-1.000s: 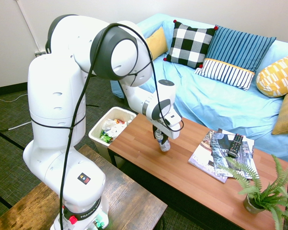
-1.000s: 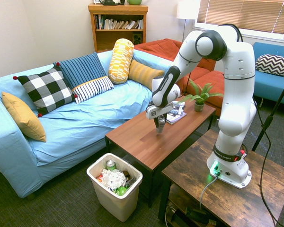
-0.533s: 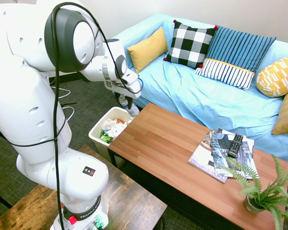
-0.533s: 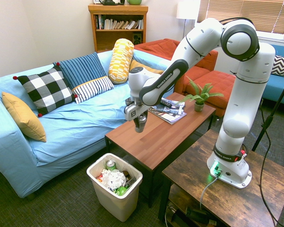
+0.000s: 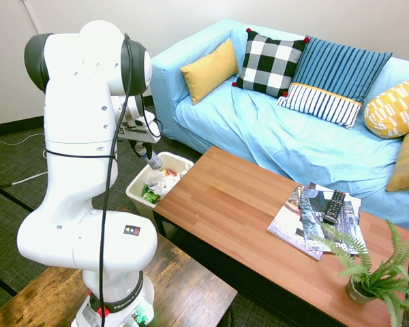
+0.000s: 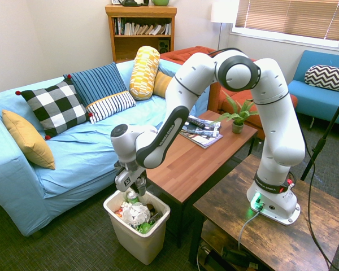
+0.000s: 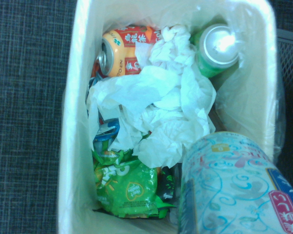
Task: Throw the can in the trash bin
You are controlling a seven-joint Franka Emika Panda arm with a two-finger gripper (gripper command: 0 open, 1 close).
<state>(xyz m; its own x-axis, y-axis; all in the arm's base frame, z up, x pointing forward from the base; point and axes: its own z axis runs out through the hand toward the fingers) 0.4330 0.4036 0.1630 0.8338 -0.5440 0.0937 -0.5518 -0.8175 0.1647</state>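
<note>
Can [image 5: 152,161] held over trash bin [image 5: 138,193]
Gripper [image 6: 131,189] fingers clamped on it, hanging above crumpled white paper [image 7: 168,117], green can [image 7: 216,48] and orange can [image 7: 123,52] inside

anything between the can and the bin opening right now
Nothing visible. The pale, blue-patterned aluminium can in the end effector hangs over the open cream-white plastic trash bin; only crumpled white paper and other rubbish lie inside.

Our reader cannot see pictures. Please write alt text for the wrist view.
The can, pale with blue swirls, shows large at one edge above the open trash bin. Inside the bin lie crumpled white paper, an orange can, a green can and a green wrapper.
</note>
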